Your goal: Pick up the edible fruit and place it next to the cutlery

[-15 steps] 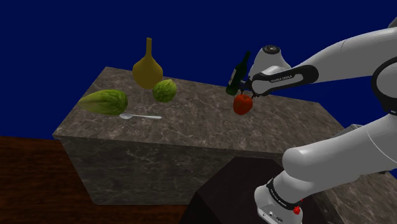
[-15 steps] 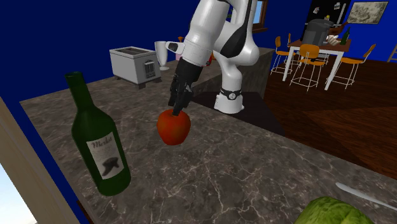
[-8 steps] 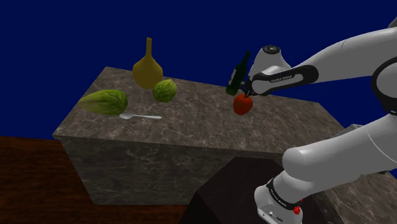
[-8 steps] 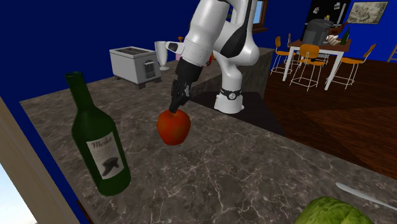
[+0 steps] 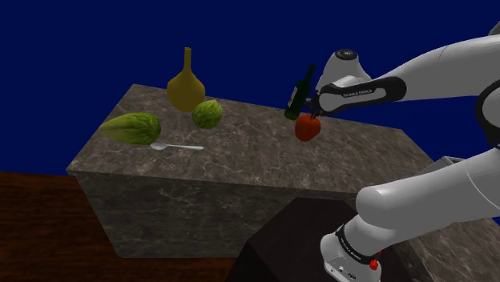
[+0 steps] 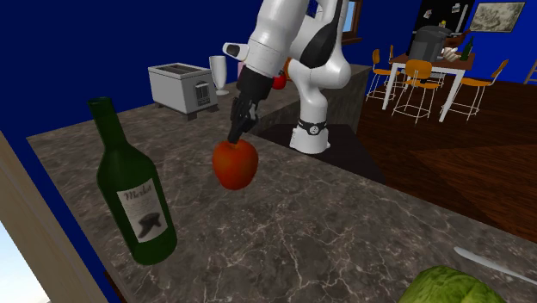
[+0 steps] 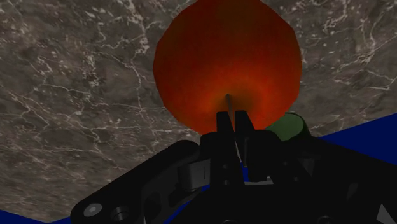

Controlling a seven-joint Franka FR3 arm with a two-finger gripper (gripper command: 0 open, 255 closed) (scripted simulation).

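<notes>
Gripper (image 6: pixel 236 135) pinched shut on the stem of the red apple (image 6: pixel 236 165), now raised just off the veined stone counter (image 6: pixel 344 232).
Pick done, carry next: spoon (image 5: pixel 180 147) well apart at the shoulder view's left, apple hanging near the green bottle (image 5: pixel 301 92), stem up, stem-to-base axis near vertical.

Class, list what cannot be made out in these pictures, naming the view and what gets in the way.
Second exterior view: the silver spoon runs off the right edge; the leafy green vegetable is cut by the bottom edge.
Wrist view: the black end effector covers part of the red round apple and most of a green object beside it.
Shoulder view: the label of the dark green bottle is too small to read.
</notes>
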